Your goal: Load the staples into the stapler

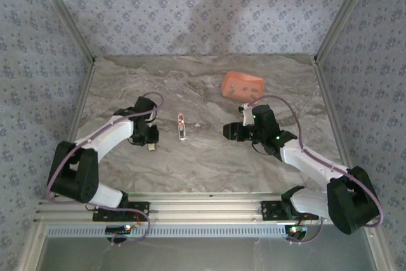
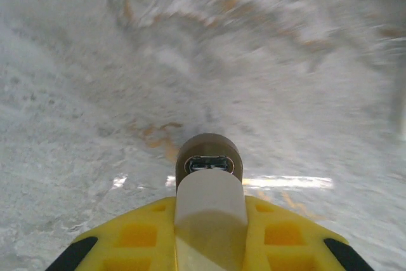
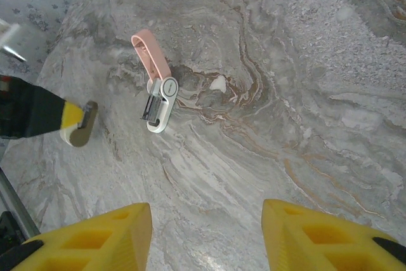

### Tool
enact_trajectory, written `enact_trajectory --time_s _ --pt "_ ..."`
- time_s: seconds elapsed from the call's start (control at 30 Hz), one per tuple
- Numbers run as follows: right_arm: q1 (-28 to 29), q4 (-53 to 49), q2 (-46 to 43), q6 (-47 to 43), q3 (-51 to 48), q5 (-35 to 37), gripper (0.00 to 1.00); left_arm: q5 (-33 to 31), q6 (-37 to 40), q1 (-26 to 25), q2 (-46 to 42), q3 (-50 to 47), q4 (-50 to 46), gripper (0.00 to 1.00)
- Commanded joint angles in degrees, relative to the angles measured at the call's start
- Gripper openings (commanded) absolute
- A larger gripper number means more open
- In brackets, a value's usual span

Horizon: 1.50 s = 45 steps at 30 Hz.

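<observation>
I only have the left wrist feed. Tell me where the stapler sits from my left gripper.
Observer: In the top view, the stapler sits just to the right of the left gripper, apart from it.
Operator: Give me its state.
Observer: The right wrist view shows its pink top swung open and the white base lying flat.
Operator: Report the right gripper.
Observer: The right gripper is open and empty, hovering on the stapler's other side.

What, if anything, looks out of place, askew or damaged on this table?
Only the stapler stands out: it lies on the marble table hinged wide open, its pink lid swung away from the white base. That suits loading, and nothing looks spilled or damaged.
</observation>
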Motion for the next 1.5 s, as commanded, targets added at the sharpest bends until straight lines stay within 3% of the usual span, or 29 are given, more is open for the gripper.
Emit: enact_trajectory --time_s 0.0,0.17,0.37,0.63,0.9,1.0,1.47 --pt "0.20 -1.28 1.10 -0.44 3.14 -3.38 0.51 9.51 8.36 -0.61 -7.13 -1.02 8.60 0.14" --pt "1.01 0.60 2.63 0.53 5.35 -7.35 0.52 20.64 22.45 -4.92 -13.69 -4.32 20.85 0.08" --pt "3.01 2.72 5.72 3.95 8.69 -14.38 0.57 28.62 42.22 -11.59 -14.72 -4.28 23.16 0.05" --pt "7.97 4.39 6.50 7.53 9.97 -13.35 0.60 34.05 50.64 -14.14 -14.11 -5.61 26.88 0.03" --pt "9.18 5.60 9.91 8.99 10.85 -13.20 0.59 35.75 52.34 -14.62 -14.04 -5.34 27.35 0.03" --pt "9.02 5.38 11.04 9.32 10.51 -12.51 0.53 36.31 51.79 -14.61 -14.57 -5.66 28.56 0.03" --pt "6.85 11.58 17.58 13.41 2.97 -11.49 0.51 37.57 44.73 -14.57 -17.15 -9.65 41.64 0.04"
